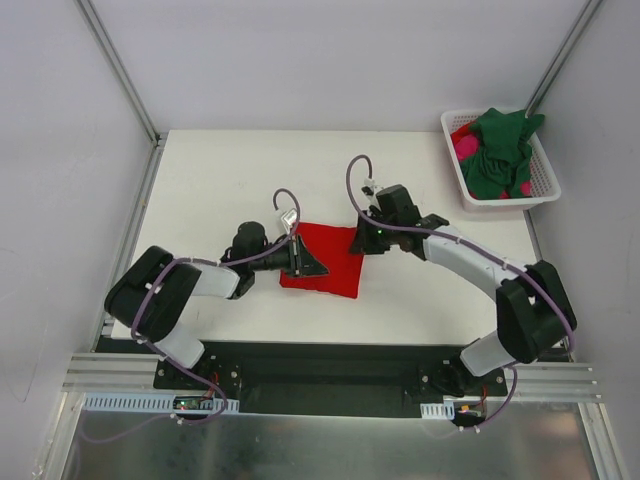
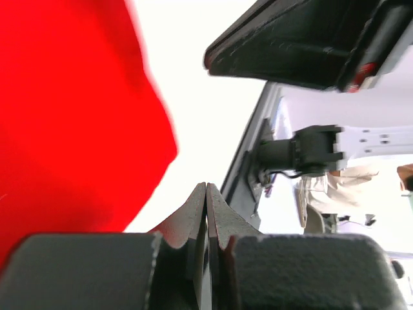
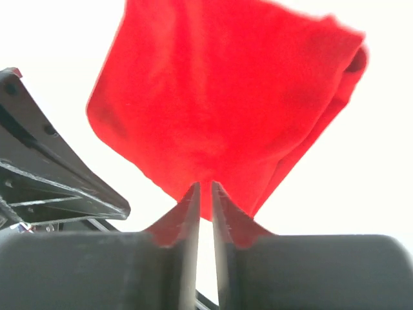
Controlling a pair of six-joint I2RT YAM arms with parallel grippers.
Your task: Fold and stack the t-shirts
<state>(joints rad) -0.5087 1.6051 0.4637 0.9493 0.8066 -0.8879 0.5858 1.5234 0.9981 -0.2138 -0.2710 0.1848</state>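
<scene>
Looking down on a bright red soft cloth t-shirt [image 1: 335, 272], folded into a rough square and lying flat on the white tabletop [image 1: 220, 180] at the middle of the frame. Reaching in over its left edge with the black two-finger left gripper [image 1: 315, 263]. Showing, in the left wrist view, the left gripper [image 2: 206, 187] with its claw pressed tight together and the red cloth [image 2: 64, 116] filling the left side, beside the closed tips. Reaching the shirt's upper right corner with the black right gripper [image 1: 360, 243]. Showing, in the right wrist view, the right gripper [image 3: 205, 187] with its claw narrowly parted, a slim slit between the fingers, and the red cloth [image 3: 219, 97] coming down right to the tips. Finding, at the upper right of the top view, a white slotted plastic basket [image 1: 505, 202] holding a dark green cloth t-shirt [image 1: 500, 150] bundled over a magenta-pink cloth t-shirt [image 1: 465, 148].
</scene>
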